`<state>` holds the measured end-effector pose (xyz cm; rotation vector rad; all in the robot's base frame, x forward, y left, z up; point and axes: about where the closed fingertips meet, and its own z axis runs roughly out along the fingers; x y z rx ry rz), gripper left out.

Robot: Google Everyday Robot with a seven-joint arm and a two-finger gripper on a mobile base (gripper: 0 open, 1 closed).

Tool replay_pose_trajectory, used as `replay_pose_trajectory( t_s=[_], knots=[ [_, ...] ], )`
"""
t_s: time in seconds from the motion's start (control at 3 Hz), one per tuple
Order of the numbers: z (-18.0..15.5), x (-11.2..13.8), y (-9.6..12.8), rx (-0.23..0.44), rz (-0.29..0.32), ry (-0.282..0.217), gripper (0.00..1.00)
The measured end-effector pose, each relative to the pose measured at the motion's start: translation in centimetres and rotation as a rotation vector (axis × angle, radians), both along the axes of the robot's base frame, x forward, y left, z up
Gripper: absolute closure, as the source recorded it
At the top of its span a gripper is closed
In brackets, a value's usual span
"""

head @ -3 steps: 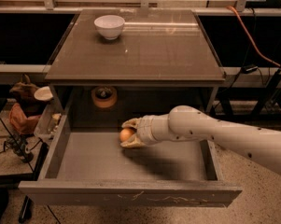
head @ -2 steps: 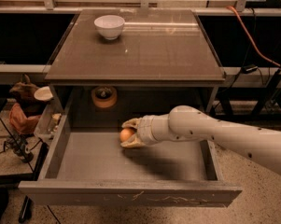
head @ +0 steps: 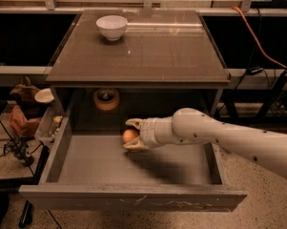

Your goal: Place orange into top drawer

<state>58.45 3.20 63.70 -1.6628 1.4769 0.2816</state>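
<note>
Camera view shows the tool [head: 134, 135] reaching inside the open top drawer [head: 148, 166], opening around the orange [head: 129, 136]. The orange sits low near the middle of the drawer, so it looks ready to be let go.

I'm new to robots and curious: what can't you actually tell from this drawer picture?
Camera view: whether the orange rests on the drawer floor; the gripper, fingers opening around it inside the drawer, hides its underside.
The arm: its base is cut off by the right edge.
What sits inside the roll at the back of the drawer: too dark.
</note>
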Motion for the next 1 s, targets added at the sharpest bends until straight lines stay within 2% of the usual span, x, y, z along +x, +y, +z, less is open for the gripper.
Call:
replay_pose_trajectory(
  t_s=[0.33,0.67,1.0],
  knots=[
    [0.0,0.0,0.0,0.000,0.000,0.000,0.00],
    [0.0,0.0,0.0,0.000,0.000,0.000,0.00],
    [1.2,-0.7,-1.1,0.005,-0.027,0.001,0.00]
  ],
)
